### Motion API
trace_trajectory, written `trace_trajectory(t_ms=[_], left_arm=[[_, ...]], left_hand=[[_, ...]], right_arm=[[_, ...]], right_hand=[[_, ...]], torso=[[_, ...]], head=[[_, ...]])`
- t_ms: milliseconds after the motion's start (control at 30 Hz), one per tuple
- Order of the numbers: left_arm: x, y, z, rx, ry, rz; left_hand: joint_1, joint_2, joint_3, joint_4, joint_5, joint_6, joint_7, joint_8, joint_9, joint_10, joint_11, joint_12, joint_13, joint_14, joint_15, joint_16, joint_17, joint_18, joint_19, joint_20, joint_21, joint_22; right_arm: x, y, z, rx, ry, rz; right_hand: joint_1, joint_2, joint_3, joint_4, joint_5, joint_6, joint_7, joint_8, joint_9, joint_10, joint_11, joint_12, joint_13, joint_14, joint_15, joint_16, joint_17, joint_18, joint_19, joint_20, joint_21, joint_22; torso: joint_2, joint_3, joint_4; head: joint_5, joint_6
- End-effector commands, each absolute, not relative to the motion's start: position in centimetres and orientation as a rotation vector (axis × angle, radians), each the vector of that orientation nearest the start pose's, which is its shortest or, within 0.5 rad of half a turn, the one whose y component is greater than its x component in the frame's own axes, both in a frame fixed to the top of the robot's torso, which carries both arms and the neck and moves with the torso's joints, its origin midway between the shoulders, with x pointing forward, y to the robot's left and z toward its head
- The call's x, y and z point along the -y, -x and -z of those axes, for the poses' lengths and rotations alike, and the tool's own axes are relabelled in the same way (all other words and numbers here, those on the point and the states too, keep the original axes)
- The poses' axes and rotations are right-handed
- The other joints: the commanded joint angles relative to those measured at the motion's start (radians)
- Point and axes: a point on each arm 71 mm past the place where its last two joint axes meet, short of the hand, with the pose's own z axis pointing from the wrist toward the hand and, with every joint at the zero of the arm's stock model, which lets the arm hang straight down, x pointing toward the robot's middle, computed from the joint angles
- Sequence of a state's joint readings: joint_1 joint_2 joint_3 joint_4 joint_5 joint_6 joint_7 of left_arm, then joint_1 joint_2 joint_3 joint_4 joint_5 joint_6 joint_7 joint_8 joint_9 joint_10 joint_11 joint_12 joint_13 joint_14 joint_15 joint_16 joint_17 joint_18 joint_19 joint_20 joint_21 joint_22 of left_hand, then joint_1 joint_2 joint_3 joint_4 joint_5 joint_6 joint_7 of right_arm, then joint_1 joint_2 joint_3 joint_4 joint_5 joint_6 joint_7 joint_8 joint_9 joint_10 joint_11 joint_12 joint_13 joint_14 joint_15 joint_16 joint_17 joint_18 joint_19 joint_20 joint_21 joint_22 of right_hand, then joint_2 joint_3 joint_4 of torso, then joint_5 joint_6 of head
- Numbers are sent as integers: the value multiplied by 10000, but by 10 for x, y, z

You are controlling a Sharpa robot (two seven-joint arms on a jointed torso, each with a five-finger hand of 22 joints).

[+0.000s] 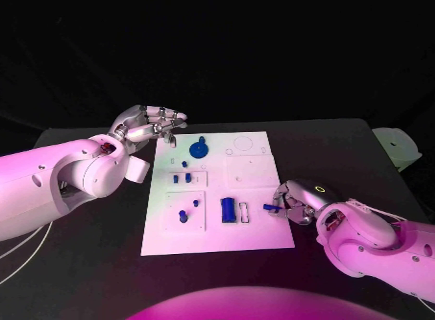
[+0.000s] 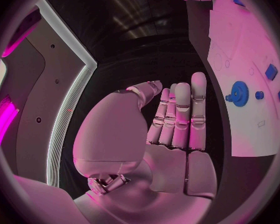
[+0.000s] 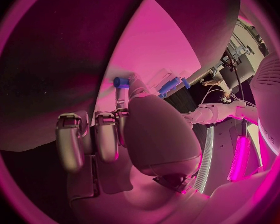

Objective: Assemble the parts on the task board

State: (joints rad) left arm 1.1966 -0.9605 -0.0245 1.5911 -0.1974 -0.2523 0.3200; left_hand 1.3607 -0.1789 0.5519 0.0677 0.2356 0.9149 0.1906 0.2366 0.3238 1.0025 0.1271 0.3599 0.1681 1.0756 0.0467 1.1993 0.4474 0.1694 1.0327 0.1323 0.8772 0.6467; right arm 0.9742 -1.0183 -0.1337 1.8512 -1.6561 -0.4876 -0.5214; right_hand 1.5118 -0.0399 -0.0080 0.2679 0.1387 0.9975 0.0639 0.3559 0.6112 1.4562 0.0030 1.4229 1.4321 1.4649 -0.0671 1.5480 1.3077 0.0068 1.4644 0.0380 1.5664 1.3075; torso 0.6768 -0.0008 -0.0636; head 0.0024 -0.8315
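I'm seeing the white task board point(image 1: 258, 235) lying mid-table on the black table point(image 1: 352, 143). My left hand point(image 1: 150, 123) is hovering at the board's far left corner, fingers straight and together, holding nothing. My right hand point(image 1: 296, 200) is sitting at the board's near right edge, pinching a small blue peg point(image 1: 270, 207). A blue gear point(image 1: 199, 147) and blue rectangular block point(image 1: 228, 210) are resting on the board.

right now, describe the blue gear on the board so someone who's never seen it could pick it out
Start at the white task board in the middle of the black table and go to its far end, near the left hand. The blue gear lies there: round and toothed, the only such part, unlike the small pegs and blocks nearer the robot.
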Motion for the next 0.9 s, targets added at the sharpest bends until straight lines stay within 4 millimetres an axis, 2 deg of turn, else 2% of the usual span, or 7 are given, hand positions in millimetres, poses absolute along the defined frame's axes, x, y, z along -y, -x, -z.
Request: trace_trajectory(t_ms=[33,200,333,467,567,900], left_arm=[[-238,-474,169,-15322,9310,14990],[-239,-474,169,-15313,9313,14979],[-238,-474,169,-15311,9311,14980],[-238,-474,169,-15310,9309,14984],[-238,-474,169,-15311,9306,14991],[-237,-474,169,-15319,9302,15003]], left_hand=[[-5,84,2,52,2,-62,26,60,10,-65,-32,33,10,-89,2,32,-11,153,65,31,-63,-9],[-6,89,3,56,3,-63,25,63,11,-69,-32,39,10,-90,2,35,-14,153,66,32,-66,-11],[-6,89,3,56,3,-63,25,63,11,-69,-32,39,10,-90,2,35,-14,153,66,32,-66,-11],[-6,89,3,56,3,-63,25,63,11,-69,-32,39,10,-90,2,35,-14,153,66,32,-66,-11],[-6,89,3,56,3,-63,25,63,11,-69,-32,39,10,-90,2,35,-14,153,66,32,-66,-11],[-6,89,3,56,3,-63,25,63,11,-69,-32,39,10,-90,2,35,-14,153,66,32,-66,-11]], right_arm=[[212,-359,277,-18563,152,-3978],[210,-357,273,-18313,-10,-4194],[207,-355,268,-18145,-174,-4406],[203,-354,261,-18002,-499,-4751],[196,-351,255,-17892,-765,-5131],[176,-349,252,-18055,-1715,-5981]], right_hand=[[876,622,517,-7,220,85,-68,42,48,428,-197,61,606,955,-120,6,2170,-68,1064,-88,44,2633],[657,188,1672,167,567,69,-80,161,221,468,-218,75,617,962,-130,18,2202,-68,1064,-112,44,2633],[-12,-348,3190,121,757,33,-90,328,458,507,-213,89,634,970,-139,31,2233,-68,1064,-107,44,2633],[-611,-621,4148,62,836,17,-72,428,607,523,-209,91,644,969,-132,28,2230,-68,1064,-107,44,2633],[-955,-748,4533,15,862,3,-71,466,674,526,-205,88,648,971,-129,30,2236,-68,1064,-108,44,2633],[-1267,-876,4811,-47,858,10,-75,506,732,532,-207,93,655,966,-131,19,2217,-68,1064,-109,44,2633]], torso=[[2,3,5],[-9,5,-5],[-8,-1,-6],[-3,4,-1],[5,9,0],[7,-1,1]], head=[[5,-11],[30,-20],[31,-24],[47,-18],[53,-22],[46,-46]])
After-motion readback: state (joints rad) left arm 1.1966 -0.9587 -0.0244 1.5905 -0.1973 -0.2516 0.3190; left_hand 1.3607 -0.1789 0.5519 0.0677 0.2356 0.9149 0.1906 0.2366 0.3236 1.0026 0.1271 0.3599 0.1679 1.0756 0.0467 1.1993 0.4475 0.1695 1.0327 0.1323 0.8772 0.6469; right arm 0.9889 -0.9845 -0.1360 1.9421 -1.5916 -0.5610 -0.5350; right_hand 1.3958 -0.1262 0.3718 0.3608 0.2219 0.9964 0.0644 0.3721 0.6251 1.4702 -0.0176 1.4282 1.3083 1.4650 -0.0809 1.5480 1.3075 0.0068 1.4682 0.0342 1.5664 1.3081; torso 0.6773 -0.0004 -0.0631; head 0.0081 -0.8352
